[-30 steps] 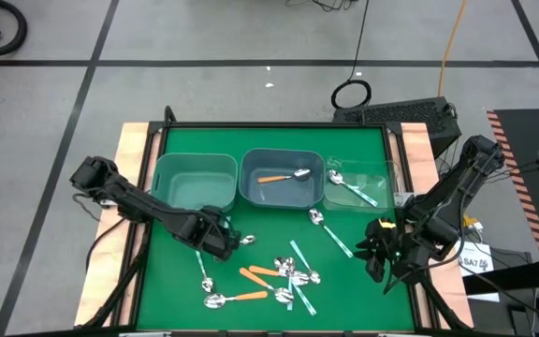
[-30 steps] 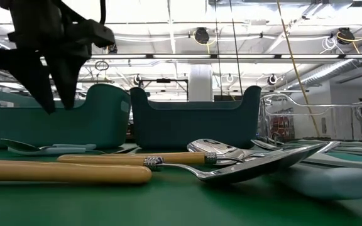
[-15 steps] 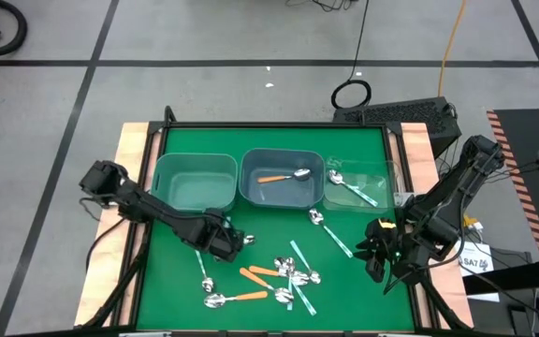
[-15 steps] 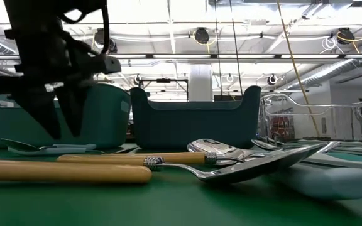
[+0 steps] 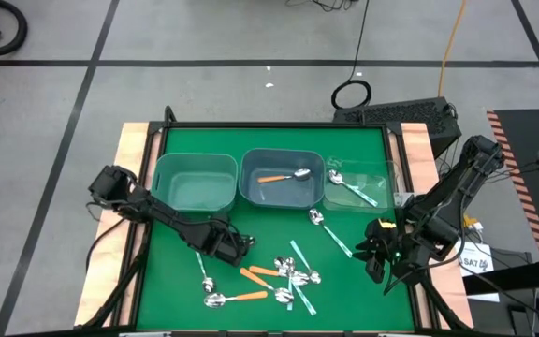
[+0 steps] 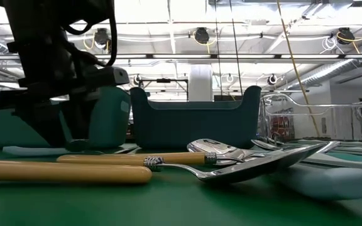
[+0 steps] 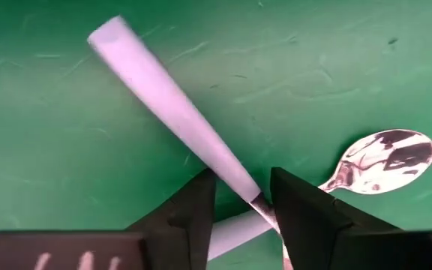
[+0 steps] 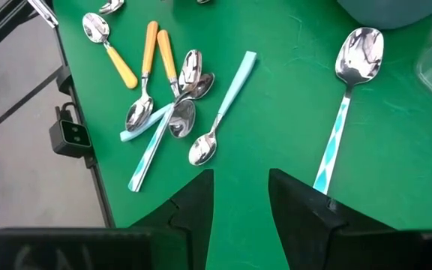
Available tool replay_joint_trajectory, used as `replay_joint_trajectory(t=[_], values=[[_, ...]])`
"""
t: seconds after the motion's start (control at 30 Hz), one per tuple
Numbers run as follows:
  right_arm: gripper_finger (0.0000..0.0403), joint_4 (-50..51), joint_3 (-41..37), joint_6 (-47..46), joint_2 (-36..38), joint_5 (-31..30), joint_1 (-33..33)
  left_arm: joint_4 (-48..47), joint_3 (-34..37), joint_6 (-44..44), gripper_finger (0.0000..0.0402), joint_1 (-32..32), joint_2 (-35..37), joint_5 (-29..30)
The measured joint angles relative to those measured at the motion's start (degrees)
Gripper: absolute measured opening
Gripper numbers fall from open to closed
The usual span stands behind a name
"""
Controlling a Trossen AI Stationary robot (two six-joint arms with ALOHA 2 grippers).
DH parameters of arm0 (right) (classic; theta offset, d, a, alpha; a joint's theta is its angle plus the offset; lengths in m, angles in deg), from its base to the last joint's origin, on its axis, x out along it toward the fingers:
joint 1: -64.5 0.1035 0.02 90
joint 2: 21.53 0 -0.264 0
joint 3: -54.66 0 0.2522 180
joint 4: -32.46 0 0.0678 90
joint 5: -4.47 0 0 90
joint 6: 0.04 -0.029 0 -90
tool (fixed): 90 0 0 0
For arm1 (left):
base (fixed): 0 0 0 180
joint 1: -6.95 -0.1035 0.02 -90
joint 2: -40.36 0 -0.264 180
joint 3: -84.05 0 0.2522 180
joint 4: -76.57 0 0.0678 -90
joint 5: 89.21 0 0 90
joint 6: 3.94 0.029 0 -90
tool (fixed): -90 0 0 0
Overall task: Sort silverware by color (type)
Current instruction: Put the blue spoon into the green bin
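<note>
Left wrist view: left gripper, fingers parted, straddles two crossed light-blue spoons — closing could snag both.

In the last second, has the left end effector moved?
Yes. In the high view the left end effector has slid toward the near table edge, away from the teal bin, and in the low view it has dropped to the mat, straddling a light blue spoon.

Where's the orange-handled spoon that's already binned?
High view: the orange-handled metal spoon lies alone in the middle blue-grey bin, between the teal bin and the clear bin.
</note>
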Motion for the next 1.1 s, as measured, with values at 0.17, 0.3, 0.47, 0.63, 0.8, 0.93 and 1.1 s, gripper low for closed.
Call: replay_joint_trajectory(t=[0.17, 0.3, 0.47, 0.63, 0.8, 0.93, 1.1], values=[[0.0123, -0.04, 0.00, -0.29, 0.00, -0.06, 0.00, -1.64, 0.04, 3.70, 0.0075, -0.02, -0.07, -0.30], [0.0123, -0.02, 0.00, -0.44, 0.00, -0.12, 0.00, -1.24, 0.11, 6.72, 0.0029, -0.02, -0.09, -0.35], [0.0123, -0.08, 0.00, -0.46, 0.00, -0.19, 0.00, -0.54, 0.08, 6.97, 0.0029, -0.04, -0.13, -0.35], [0.0123, -0.25, 0.00, -0.46, 0.00, -0.19, 0.00, -0.72, -0.17, 6.84, 0.0029, 0.39, -0.15, -0.15], [0.0123, -0.50, 0.00, -0.46, 0.00, -0.19, 0.00, -0.74, -0.17, 6.71, 0.0029, 1.30, 0.17, 0.18], [0.0123, -0.51, 0.00, -0.46, 0.00, -0.21, 0.00, -2.75, -2.36, 7.25, 0.0029, 2.11, -0.09, -0.79], [0.0123, -0.50, 0.00, -0.37, 0.00, -0.21, 0.00, -3.91, -4.95, 8.30, 0.0029, 2.64, -0.02, -0.53]])
